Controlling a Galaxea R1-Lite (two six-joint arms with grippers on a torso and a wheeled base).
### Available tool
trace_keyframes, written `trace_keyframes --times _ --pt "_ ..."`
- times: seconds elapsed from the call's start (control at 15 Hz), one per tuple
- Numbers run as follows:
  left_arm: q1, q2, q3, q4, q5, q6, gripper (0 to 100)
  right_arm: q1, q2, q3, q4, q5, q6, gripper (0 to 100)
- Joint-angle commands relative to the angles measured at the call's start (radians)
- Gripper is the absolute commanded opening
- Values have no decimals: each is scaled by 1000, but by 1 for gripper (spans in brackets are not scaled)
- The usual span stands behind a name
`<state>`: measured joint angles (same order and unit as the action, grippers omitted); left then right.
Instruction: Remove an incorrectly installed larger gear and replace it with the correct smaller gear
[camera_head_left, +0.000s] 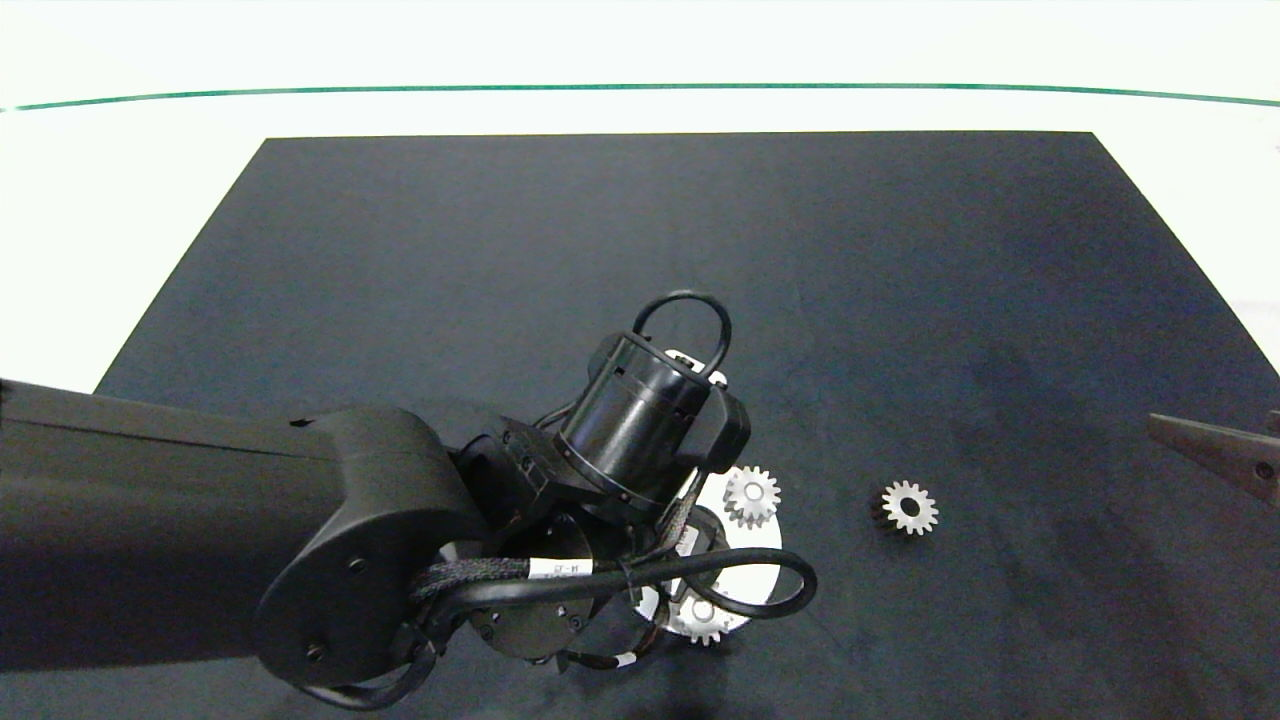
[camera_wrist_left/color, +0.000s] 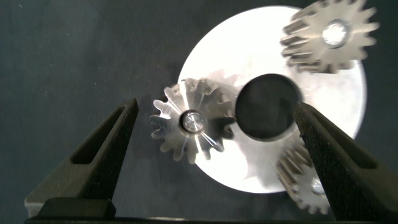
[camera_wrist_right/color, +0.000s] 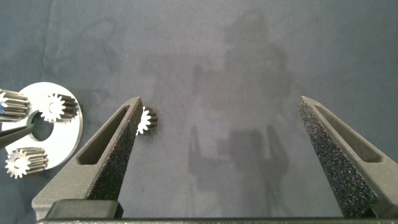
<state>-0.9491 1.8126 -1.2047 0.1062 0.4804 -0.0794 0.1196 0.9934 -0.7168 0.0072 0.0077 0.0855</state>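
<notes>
From above, my left arm reaches in over the round metal plate (camera_head_left: 757, 560), and a loose small gear (camera_head_left: 908, 507) lies on the dark mat (camera_head_left: 700, 250) at three o'clock from it. My left gripper (camera_wrist_left/color: 214, 124) hangs spread wide around the larger gear (camera_wrist_left/color: 191, 127) on the plate, touching nothing. My right gripper (camera_wrist_right/color: 221, 134) waits wide open, empty, well off to the side.
</notes>
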Motion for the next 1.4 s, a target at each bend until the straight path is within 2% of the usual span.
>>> trace_keyframes --times 0.07,0.47,1.4 --pt "16 11 4 1 3 0 100 0 1 0 0 2 0 100" --pt "18 11 4 1 3 9 100 0 2 2 0 3 0 100" --pt "15 22 7 1 3 9 72 2 -2 5 -1 9 0 100"
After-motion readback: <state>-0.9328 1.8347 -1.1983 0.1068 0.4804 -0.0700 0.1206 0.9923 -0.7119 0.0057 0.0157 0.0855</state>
